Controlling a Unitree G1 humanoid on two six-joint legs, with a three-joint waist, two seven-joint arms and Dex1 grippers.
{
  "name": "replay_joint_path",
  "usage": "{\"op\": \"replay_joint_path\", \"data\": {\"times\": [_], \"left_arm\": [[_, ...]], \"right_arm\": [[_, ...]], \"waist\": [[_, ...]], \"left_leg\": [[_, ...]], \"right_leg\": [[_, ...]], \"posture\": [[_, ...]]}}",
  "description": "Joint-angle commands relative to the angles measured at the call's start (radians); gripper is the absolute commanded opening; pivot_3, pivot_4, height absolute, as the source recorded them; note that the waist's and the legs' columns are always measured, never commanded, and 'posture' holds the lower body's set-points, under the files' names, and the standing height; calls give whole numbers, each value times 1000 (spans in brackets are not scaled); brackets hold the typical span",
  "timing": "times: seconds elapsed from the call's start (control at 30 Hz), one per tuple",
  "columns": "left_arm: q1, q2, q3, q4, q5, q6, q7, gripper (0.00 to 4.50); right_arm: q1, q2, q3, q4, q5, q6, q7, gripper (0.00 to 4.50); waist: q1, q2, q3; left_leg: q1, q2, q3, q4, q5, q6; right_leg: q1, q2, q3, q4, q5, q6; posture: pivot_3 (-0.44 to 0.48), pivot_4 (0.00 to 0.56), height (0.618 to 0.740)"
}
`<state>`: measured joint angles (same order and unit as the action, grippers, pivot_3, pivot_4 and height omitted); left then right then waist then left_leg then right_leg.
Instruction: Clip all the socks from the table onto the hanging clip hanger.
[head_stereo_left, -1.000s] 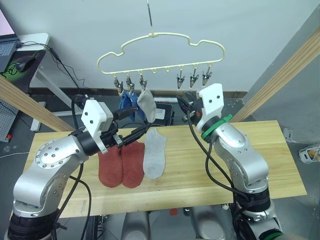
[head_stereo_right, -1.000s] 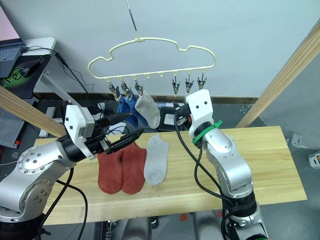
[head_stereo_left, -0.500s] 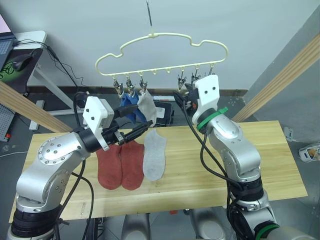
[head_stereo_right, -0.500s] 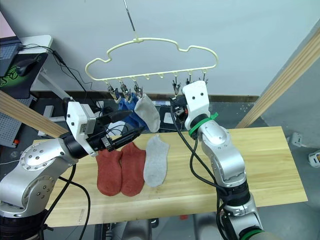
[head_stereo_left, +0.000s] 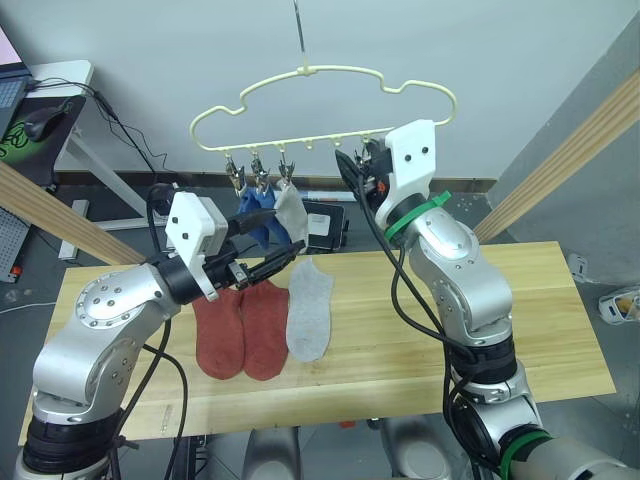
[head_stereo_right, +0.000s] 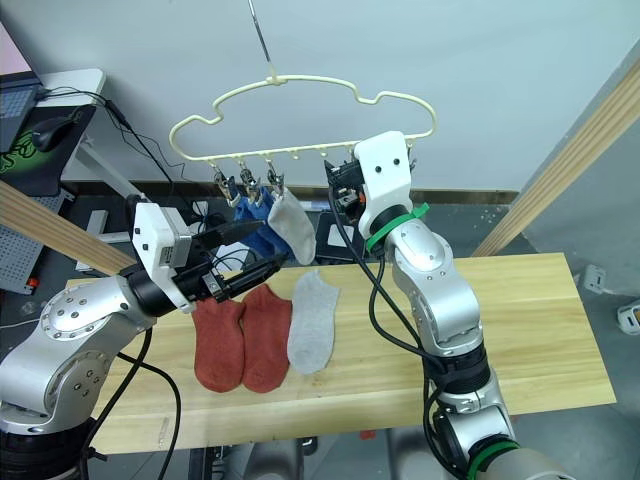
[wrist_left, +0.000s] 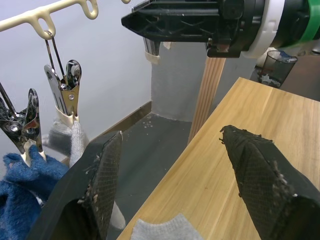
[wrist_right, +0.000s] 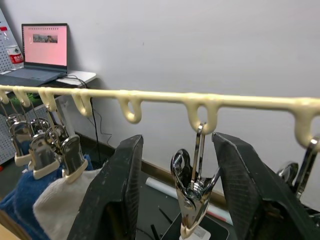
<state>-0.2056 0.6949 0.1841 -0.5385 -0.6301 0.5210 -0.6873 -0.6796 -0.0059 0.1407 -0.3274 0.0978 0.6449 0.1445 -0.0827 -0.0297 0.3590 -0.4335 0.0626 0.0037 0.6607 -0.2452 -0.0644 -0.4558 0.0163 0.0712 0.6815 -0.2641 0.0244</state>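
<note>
On the table (head_stereo_left: 520, 330), nearest, two rust-red socks (head_stereo_left: 243, 328) lie flat side by side, touching, with a light grey sock (head_stereo_left: 309, 308) just beside them on the right; all three run lengthwise from the near edge toward the far edge, cuffs at the far end. Above their far ends hovers the left gripper (head_stereo_left: 268, 263), its two black fingers (wrist_left: 97, 185) spread wide apart and empty, pointing toward the hanging socks. Beyond, the pale-yellow clip hanger (head_stereo_left: 320, 110) hangs from its metal hook, its long axis running left to right. Its three leftmost clips hold socks that dangle downward: two blue socks (head_stereo_left: 255, 212) and a second light grey sock (head_stereo_left: 291, 210). The right gripper (wrist_right: 182, 200) is raised to the row, its fingers parted on either side of an empty metal clip (wrist_right: 192, 200), not touching it.
</note>
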Motion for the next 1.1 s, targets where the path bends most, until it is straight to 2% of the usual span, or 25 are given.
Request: {"op": "replay_joint_path", "data": {"times": [0.03, 0.43, 0.83, 1.1], "left_arm": [[2, -8, 4, -13, 2, -15, 0, 3441], [15, -14, 6, -20, 12, -17, 0, 3441], [23, -22, 1, -22, 18, -21, 0, 3441], [21, -25, -3, -23, 22, -18, 1, 3441]], "right_arm": [[-22, 20, -3, -15, -4, -17, -21, 2260], [-54, 73, -21, 19, 0, -13, -72, 2260], [-28, 121, 6, -58, -38, 77, -161, 2260], [-46, 157, -15, -48, -36, 97, -187, 2260]], "waist": [[0, 0, 0], [0, 0, 0], [0, 0, 0], [-1, 0, 0]], "left_leg": [[0, 0, 0, 0, 0, 0], [0, 0, 0, 0, 0, 0], [0, 0, -1, 0, 0, 0], [0, 0, -1, 0, 0, 0]], "right_leg": [[0, 0, 0, 0, 0, 0], [0, 0, 0, 0, 0, 0], [0, -1, 0, 0, 0, 0], [0, -1, 0, 0, 0, 0]], "posture": [[-120, 400, 740], [-114, 391, 740], [-122, 382, 740], [-121, 382, 740]]}}
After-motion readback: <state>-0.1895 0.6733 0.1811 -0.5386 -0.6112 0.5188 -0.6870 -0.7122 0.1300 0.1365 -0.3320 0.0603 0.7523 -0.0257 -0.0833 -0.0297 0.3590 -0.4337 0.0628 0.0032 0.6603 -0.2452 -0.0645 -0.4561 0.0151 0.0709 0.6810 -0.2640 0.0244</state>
